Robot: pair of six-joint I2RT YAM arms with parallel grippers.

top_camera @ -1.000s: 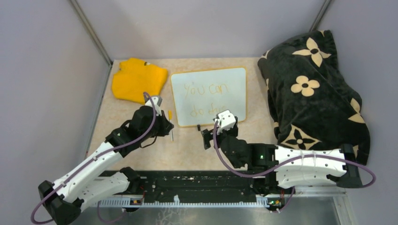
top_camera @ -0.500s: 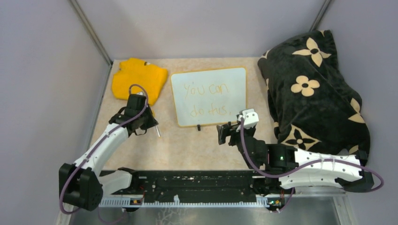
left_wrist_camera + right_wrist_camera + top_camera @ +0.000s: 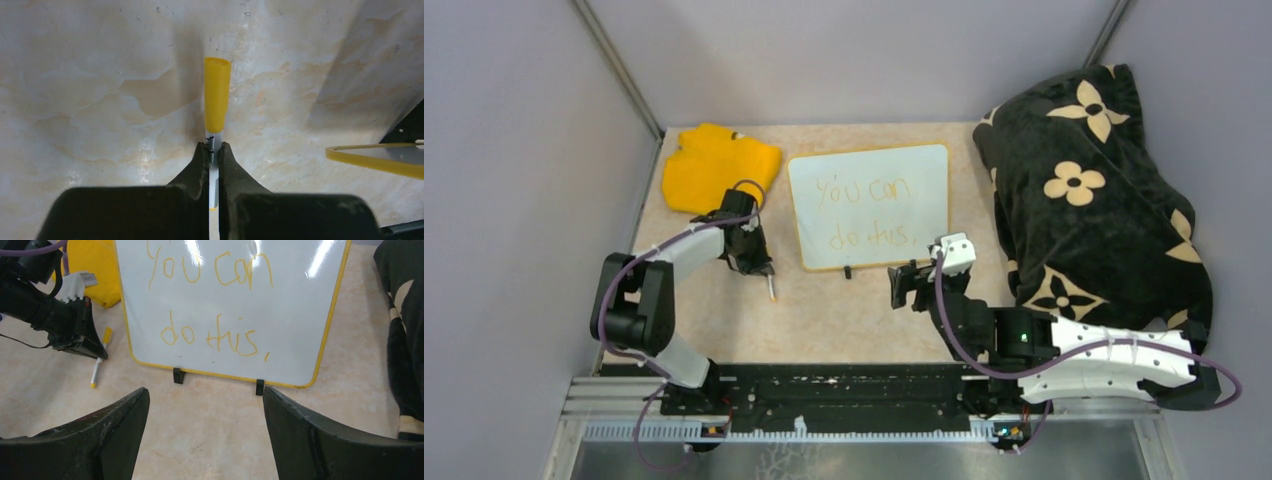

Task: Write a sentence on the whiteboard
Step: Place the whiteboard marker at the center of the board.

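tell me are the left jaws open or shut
Shut on the marker: in the left wrist view both jaws pinch its white barrel.

The whiteboard [image 3: 924, 195] is white, rimmed yellow-orange like its sentence [image 3: 219, 335], with black feet. The cloth [image 3: 719, 165] is yellow, the marker [image 3: 217, 100] yellow-capped, the blanket [image 3: 1094, 190] black with cream flowers, the table [image 3: 824, 310] marbled beige.

1 whiteboard [image 3: 869, 180], 1 marker [image 3: 217, 100], 1 cloth [image 3: 714, 170], 1 blanket [image 3: 1094, 190]
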